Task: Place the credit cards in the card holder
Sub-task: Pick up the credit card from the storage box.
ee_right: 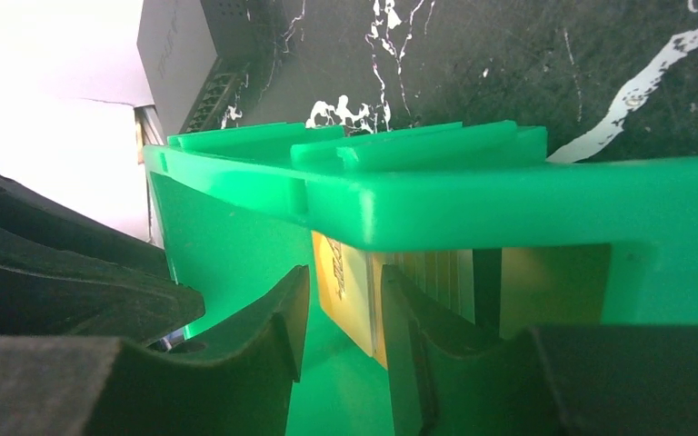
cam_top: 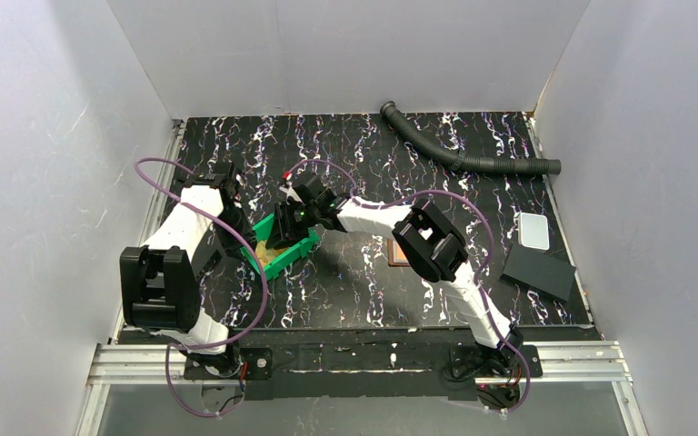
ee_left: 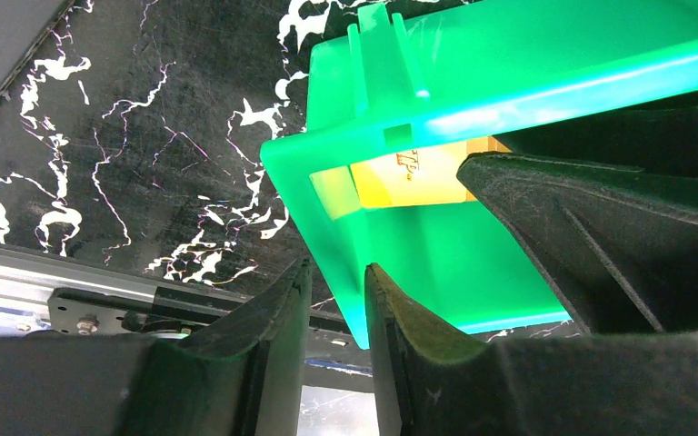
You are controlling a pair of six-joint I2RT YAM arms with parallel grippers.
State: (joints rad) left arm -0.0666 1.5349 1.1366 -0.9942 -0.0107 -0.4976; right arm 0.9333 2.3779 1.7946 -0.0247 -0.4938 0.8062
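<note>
A green bin (cam_top: pixel 287 260) sits left of centre on the table and holds the yellowish credit cards (cam_top: pixel 271 247). My left gripper (cam_top: pixel 247 243) is closing on the bin's near-left wall; in the left wrist view the green wall (ee_left: pixel 345 236) runs down between its fingers (ee_left: pixel 338 271). My right gripper (cam_top: pixel 294 227) reaches inside the bin. Its jaws (ee_right: pixel 345 272) are open, with a yellow card's (ee_right: pixel 353 304) edge standing between them, leaning on the right finger (ee_right: pixel 409 309). The cards (ee_left: pixel 409 173) also show under the rim. The brown card holder (cam_top: pixel 397 252) lies partly hidden behind the right arm.
A black corrugated hose (cam_top: pixel 473 156) lies at the back right. A pale translucent plate (cam_top: pixel 533 230) and a flat black sheet (cam_top: pixel 538 270) rest near the right edge. White walls enclose the table on three sides.
</note>
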